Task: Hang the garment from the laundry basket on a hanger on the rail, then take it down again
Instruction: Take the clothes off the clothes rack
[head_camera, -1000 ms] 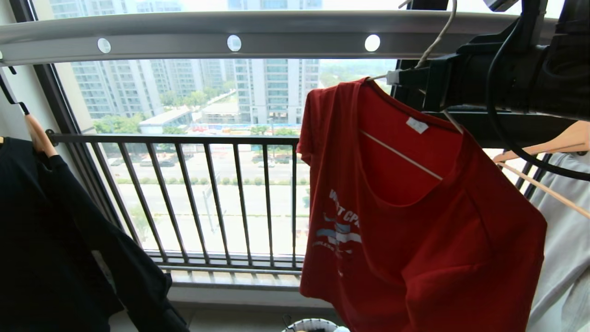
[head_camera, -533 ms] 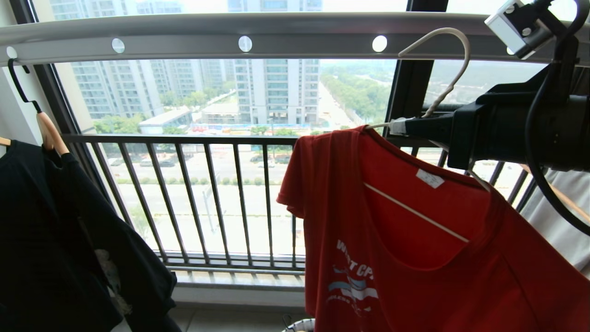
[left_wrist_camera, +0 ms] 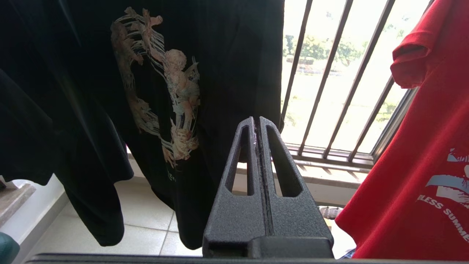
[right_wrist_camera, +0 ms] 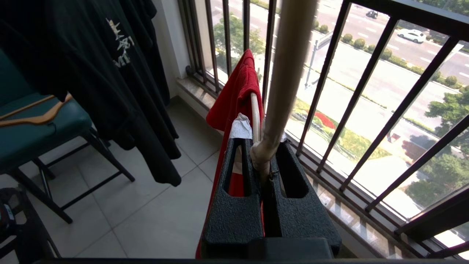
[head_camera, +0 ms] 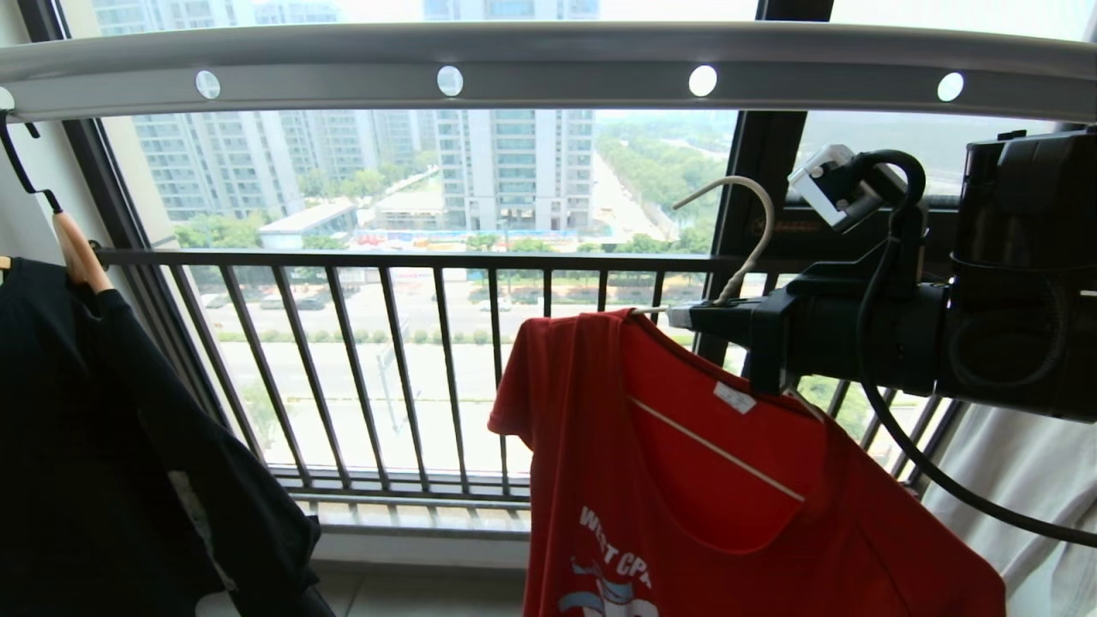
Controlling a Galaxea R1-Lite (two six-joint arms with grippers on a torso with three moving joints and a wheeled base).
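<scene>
Clamping the hanger [head_camera: 744,257] neck, the right gripper [head_camera: 686,315] holds the garment [head_camera: 728,497] below the rail [head_camera: 548,64], hook clear. Black shirt [head_camera: 103,446] hangs left, window railing [head_camera: 386,360] behind; open room between. Left gripper [left_wrist_camera: 257,126] closed, empty.

black shirt [head_camera: 103,446] on wooden hanger [head_camera: 79,250] left of window railing [head_camera: 403,368]; teal chair [right_wrist_camera: 33,128] beside it
</scene>
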